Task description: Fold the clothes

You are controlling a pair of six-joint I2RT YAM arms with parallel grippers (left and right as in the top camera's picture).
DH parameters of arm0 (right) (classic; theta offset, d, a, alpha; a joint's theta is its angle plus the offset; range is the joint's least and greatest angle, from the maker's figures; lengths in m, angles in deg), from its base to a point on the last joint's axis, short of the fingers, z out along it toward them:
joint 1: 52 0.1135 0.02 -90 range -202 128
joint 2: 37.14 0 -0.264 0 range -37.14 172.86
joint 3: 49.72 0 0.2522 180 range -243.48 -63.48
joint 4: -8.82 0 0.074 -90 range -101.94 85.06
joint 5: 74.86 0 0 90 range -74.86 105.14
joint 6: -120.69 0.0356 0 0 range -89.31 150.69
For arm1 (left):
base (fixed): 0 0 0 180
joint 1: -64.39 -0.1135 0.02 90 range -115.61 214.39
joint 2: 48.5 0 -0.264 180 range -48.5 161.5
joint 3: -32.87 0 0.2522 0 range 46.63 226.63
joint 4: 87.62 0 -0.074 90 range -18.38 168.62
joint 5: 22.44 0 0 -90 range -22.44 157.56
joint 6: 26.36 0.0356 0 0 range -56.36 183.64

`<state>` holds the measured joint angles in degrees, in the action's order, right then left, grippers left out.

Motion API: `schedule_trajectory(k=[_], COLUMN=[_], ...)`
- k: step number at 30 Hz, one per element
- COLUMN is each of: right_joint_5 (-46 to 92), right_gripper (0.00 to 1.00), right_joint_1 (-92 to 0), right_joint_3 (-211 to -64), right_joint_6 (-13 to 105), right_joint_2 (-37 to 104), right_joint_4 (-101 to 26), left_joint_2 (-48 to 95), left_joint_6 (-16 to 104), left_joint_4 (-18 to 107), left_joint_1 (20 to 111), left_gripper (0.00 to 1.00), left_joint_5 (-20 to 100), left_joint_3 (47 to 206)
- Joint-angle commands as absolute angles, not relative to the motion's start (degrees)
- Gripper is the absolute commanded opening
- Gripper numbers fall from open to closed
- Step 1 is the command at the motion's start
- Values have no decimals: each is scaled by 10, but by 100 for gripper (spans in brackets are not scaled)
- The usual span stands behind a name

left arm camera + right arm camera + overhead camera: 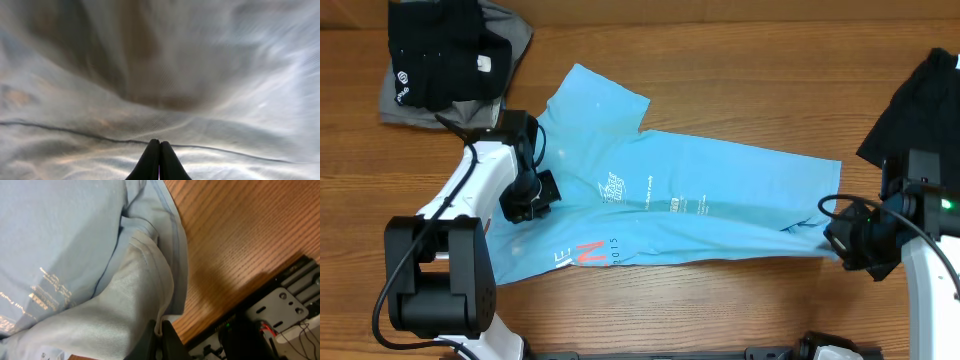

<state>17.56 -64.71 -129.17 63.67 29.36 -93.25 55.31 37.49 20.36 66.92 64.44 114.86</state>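
The left end effector [535, 195] is shut just over the blue T-shirt [700, 200] at 9 o'clock, the right end effector [842, 240] pinches it at 3 o'clock.

The overhead camera looks straight down on the table [740, 80]. Each wrist camera faces along its own fingers [150, 162], at the frame's bottom edge, very near the blue T-shirt [720, 190] that overhead also shows.

I'm seeing the T-shirt [720, 185] showing as soft, matt cloth, its fine knit weave reading clearly up close. The table [740, 70] is showing smooth, grained wood with a faint sheen, and the left arm's shell [465, 190] is looking like glossy white plastic.
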Motion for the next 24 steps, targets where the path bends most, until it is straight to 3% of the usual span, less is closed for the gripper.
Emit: schedule_trajectory(k=[1, 11, 24], right_joint_5=[178, 175, 126], right_gripper=[4, 4, 4], right_joint_1=[-649, -649, -696], right_joint_3=[-1302, -1272, -1182], right_joint_6=[647, 734, 832], right_joint_2=[279, 279, 325], right_joint_4=[-942, -946, -818], left_joint_2=[561, 561, 561], left_joint_6=[384, 384, 384], left_joint_4=[204, 226, 219], left_joint_1=[666, 667, 667], left_gripper=[4, 10, 10], left_joint_5=[652, 634, 635], left_joint_3=[1191, 1228, 1228])
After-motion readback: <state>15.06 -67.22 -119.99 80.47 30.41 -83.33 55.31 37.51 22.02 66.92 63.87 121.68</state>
